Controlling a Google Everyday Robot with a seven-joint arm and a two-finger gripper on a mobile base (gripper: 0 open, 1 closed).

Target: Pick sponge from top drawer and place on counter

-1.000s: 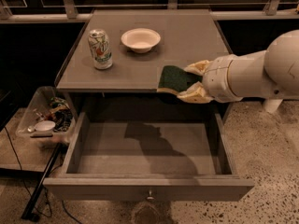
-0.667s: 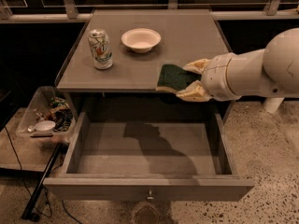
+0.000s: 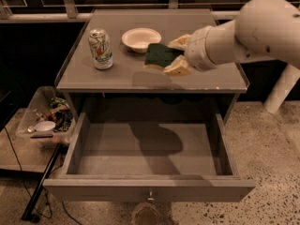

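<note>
The gripper (image 3: 172, 55) holds the sponge (image 3: 158, 54) above the worktop (image 3: 117, 76), close beside the bowl (image 3: 140, 37); lower it straight onto the bare surface, clear of the bowl, before releasing

one cam, high in front, close, looks down on drawer (image 3: 93, 190) and counter (image 3: 206, 78); gripper (image 3: 175, 55) grips sponge (image 3: 158, 54) over counter.

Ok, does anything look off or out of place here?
Nothing stands out. The can and bowl sit upright on the counter, the top drawer is pulled open, and the gripper holds the sponge in its jaws just over the counter by the bowl.
</note>
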